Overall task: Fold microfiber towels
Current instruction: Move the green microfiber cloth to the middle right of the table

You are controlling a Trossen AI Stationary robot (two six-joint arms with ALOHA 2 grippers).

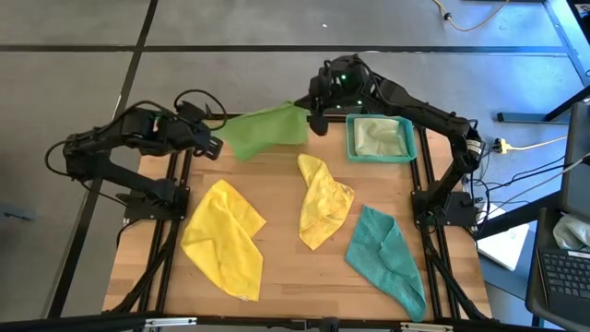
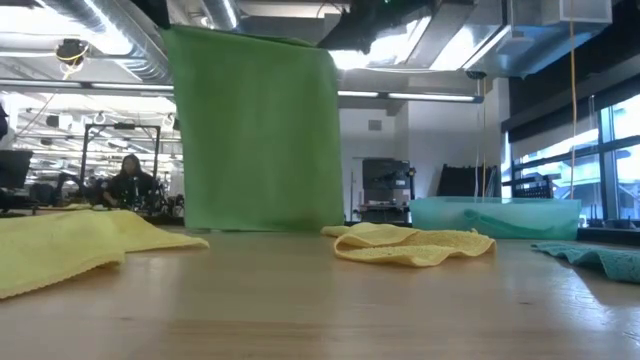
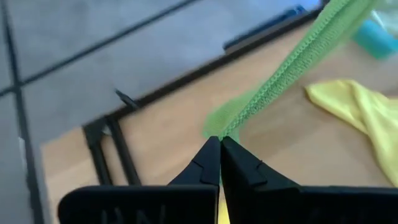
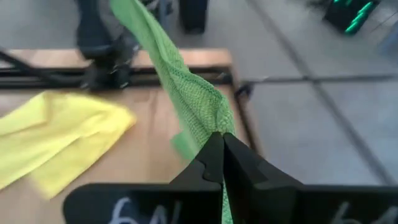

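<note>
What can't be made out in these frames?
- Low view: both grippers, cut off by the top edge above the hanging green towel.
- High view: the pale towel's folds inside the tray, too small.
- Low view: the teal towel, cut off by the right edge.

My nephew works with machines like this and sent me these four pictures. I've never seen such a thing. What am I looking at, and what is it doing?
It is a robot with two dark arms at a wooden table. One picture looks down from above, one looks level across the tabletop, and two come from cameras on the arms' wrists. The left gripper and the right gripper are each shut on a top corner of a bright green towel, holding it stretched between them above the table's far edge. Two yellow towels and a teal towel lie crumpled on the table. A teal tray holds a pale olive towel.
</note>
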